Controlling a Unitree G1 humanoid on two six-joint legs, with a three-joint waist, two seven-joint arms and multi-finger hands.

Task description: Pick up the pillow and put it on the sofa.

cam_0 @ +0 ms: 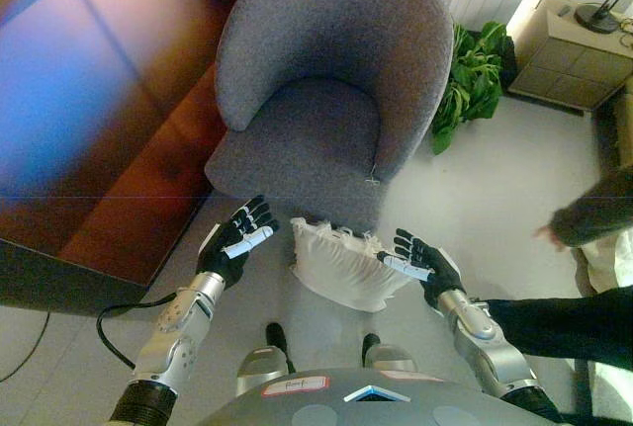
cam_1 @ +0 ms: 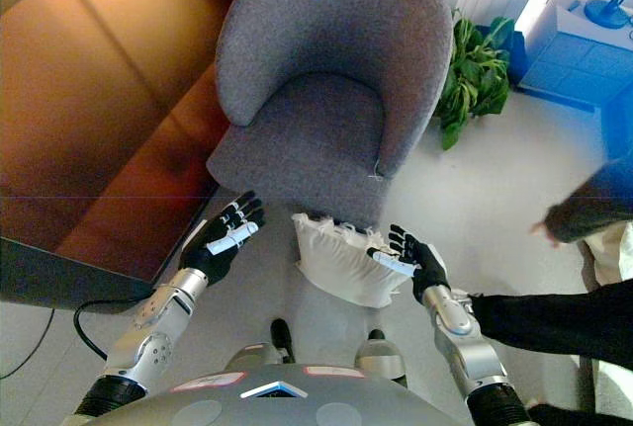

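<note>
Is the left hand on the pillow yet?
Apart. The left eye view shows bare floor between the open left hand and the pillow's near edge; the right eye view shows the same gap.

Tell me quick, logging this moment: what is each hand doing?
Left hand: open, fingers straight, beside the pillow, not touching it.
Right hand: open, fingers at the pillow's right edge, gripping nothing.

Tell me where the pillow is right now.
The white pillow lies on the floor just in front of the grey armchair, between the left hand and right hand.
</note>
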